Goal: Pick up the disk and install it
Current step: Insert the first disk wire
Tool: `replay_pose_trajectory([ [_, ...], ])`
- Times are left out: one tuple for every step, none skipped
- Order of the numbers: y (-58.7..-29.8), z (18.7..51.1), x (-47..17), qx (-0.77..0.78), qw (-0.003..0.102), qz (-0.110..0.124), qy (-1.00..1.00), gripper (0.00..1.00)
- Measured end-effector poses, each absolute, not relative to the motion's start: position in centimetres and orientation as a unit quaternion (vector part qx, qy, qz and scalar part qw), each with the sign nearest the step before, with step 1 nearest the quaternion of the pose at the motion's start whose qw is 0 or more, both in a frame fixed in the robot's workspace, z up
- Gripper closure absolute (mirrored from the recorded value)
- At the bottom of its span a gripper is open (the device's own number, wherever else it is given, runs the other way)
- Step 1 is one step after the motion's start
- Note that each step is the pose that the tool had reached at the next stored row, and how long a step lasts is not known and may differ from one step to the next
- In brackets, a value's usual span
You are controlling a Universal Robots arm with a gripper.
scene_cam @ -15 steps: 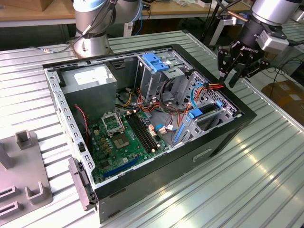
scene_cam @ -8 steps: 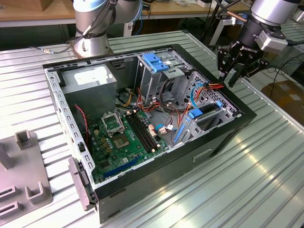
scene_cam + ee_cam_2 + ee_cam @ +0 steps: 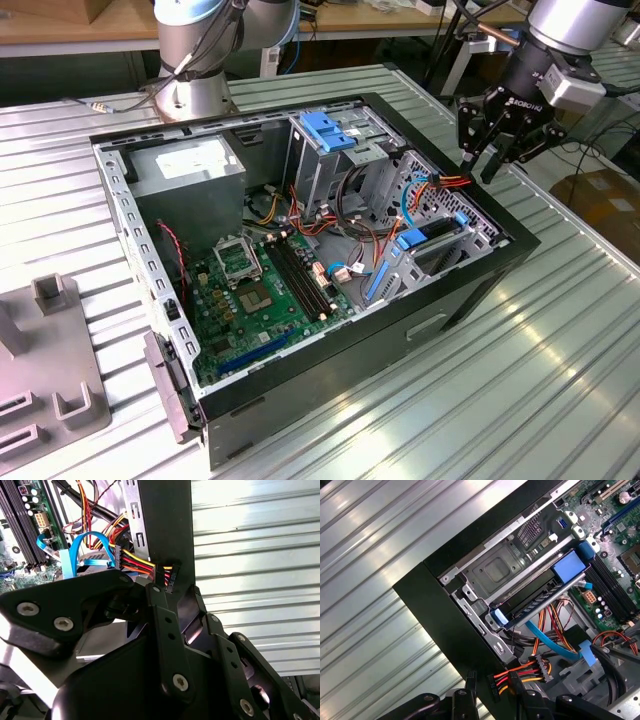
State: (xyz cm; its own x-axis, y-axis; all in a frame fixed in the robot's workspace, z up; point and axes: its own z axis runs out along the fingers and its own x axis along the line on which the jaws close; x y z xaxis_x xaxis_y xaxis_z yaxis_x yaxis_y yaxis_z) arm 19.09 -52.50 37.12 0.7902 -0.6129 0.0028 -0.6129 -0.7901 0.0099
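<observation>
- Disk [image 3: 535, 606] sits inside the open computer case [image 3: 470, 290]. It is slotted into a metal bay along the case wall on the exterior view's right, with its blue rail showing at both ends.
- Tool [image 3: 478, 165] hangs above that same wall, released, its fingers spread with nothing between them, clear of the disk.
- Red, yellow and black wires [image 3: 520, 672] run to a plug just below the tool, near the bay.
- Green circuit board [image 3: 250, 290] lies on the case floor. A blue bracket [image 3: 328, 130] tops the grey drive cage, and a grey power box [image 3: 190, 170] fills the far corner.
- Bench [image 3: 520, 380] is ribbed, shiny metal and carries the case. A grey slotted fixture [image 3: 50, 350] rests on it at the exterior view's left.
- Grey robot base [image 3: 195, 70] stands behind the case.
- Wooden tabletops [image 3: 60, 25] line the room behind, and a cardboard box [image 3: 600, 195] sits beyond the bench edge.
</observation>
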Motion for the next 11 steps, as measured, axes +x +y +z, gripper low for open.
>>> replay_pose_trajectory([
  [-52.49, 37.11, 19.10, 0.946, 0.005, 0.000, -0.324, 0.62],
  [-52.39, 37.10, 19.10, 0.946, 0.005, 0.000, -0.324, 0.62],
  [-52.24, 37.06, 19.10, 0.947, 0.005, 0.000, -0.322, 0.62],
  [-52.20, 37.03, 19.10, 0.948, 0.005, 0.000, -0.319, 0.62],
  [-52.18, 36.98, 19.10, 0.950, 0.005, 0.000, -0.313, 0.62],
  [-52.17, 36.93, 19.10, 0.953, 0.005, 0.001, -0.301, 0.62],
  [-52.17, 36.91, 19.11, 0.956, 0.005, 0.001, -0.293, 0.62],
  [-52.17, 36.88, 19.11, 0.959, 0.005, 0.001, -0.284, 0.62],
  [-52.17, 36.86, 19.10, 0.961, 0.005, 0.001, -0.275, 0.62],
  [-52.17, 36.82, 19.10, 0.964, 0.005, 0.001, -0.264, 0.62],
  [-52.17, 36.76, 19.10, 0.968, 0.005, 0.002, -0.249, 0.62],
])
